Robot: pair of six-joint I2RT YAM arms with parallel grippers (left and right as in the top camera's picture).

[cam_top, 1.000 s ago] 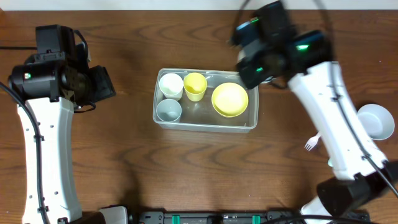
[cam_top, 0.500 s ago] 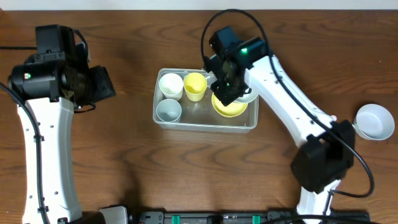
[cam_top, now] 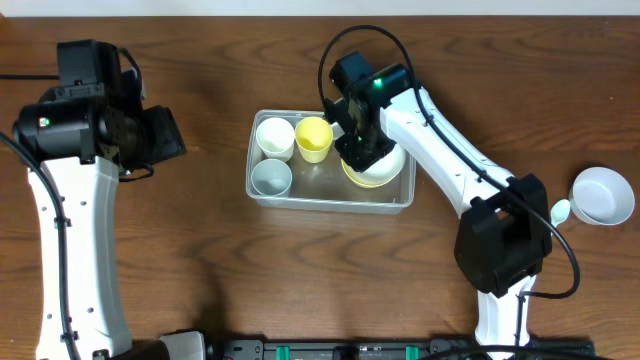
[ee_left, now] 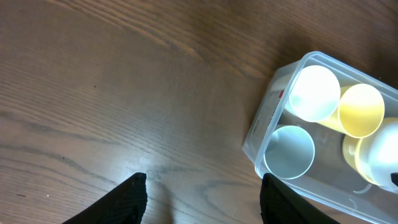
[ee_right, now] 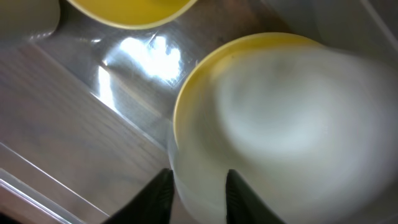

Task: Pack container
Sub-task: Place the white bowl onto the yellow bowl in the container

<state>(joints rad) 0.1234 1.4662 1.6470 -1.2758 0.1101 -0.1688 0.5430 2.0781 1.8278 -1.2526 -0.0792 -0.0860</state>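
The clear container (cam_top: 330, 195) sits mid-table holding a white cup (cam_top: 275, 137), a yellow cup (cam_top: 314, 138), a pale-blue cup (cam_top: 271, 177) and a yellow bowl (cam_top: 362, 179). A white bowl (cam_top: 390, 160) rests nested in the yellow bowl. My right gripper (cam_top: 360, 148) hangs over that bowl's left side. In the right wrist view its jaws (ee_right: 199, 175) stand parted astride the white bowl's (ee_right: 298, 124) rim, wider than the thin wall. My left gripper (ee_left: 202, 199) is open over bare wood, left of the container (ee_left: 258, 127).
Another white bowl (cam_top: 603, 195) stands at the table's far right with a white spoon (cam_top: 560, 210) beside it. The right arm stretches from the front right across to the container. The left arm stands along the left side.
The right arm swung in from the back right with the white bowl and lowered it into the yellow bowl. Its jaws have parted. The left arm has not moved.
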